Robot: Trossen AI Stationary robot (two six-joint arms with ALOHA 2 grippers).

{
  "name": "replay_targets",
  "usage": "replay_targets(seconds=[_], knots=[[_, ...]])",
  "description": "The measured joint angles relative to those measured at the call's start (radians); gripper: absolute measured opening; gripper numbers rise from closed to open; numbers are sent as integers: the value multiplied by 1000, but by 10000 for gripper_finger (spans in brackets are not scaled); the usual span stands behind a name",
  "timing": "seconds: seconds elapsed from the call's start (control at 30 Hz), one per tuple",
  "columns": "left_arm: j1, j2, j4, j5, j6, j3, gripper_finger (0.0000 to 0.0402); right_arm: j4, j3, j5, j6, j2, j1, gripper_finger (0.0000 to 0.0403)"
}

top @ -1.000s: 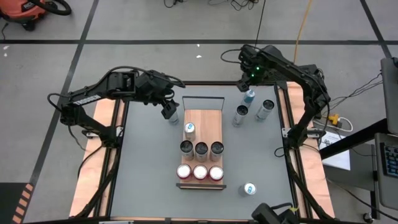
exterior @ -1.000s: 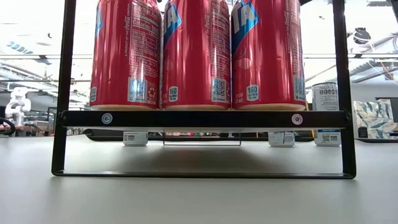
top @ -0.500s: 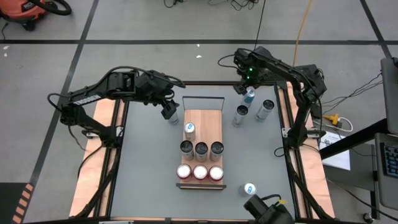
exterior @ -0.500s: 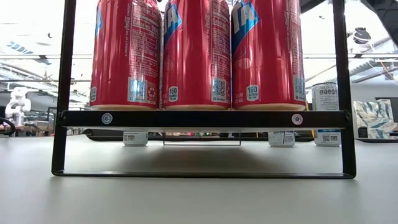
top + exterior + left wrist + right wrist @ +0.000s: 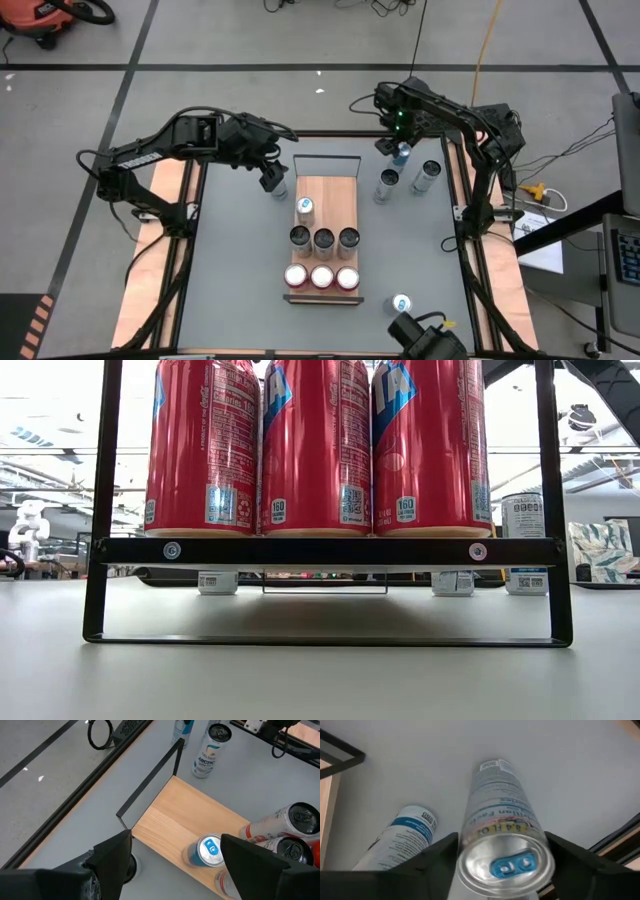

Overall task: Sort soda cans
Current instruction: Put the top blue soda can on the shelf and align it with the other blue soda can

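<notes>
The left end effector (image 5: 276,184) hides a can beneath it; its jaws stand apart, grip unclear. The right end effector (image 5: 400,150) straddles a slim blue can (image 5: 502,850) near the desk's (image 5: 240,260) far edge, contact uncertain. The wooden tray (image 5: 335,195) holds three red cans (image 5: 320,445), three dark-topped cans (image 5: 323,238) and one blue-topped can (image 5: 207,851).

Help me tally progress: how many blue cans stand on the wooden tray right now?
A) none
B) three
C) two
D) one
D: the high view shows a single blue can on the tray, behind the row of silver cans and the red cans.
</notes>
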Motion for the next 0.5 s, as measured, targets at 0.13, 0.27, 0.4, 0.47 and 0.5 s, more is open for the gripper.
replay_targets(seconds=[0.13,0.27,0.4,0.47,0.5], knots=[[0,0,4,-2,0,0,306,-22,0,-7,0,-2,7,207],[0,0,18,-28,1,0,306,-30,0,-52,3,-23,13,185],[0,0,64,-71,2,0,306,-31,0,-51,26,-77,20,194],[0,0,87,-107,13,0,306,-32,0,-50,46,-117,21,199],[0,0,100,-130,30,0,306,-32,0,-50,59,-141,21,200]])
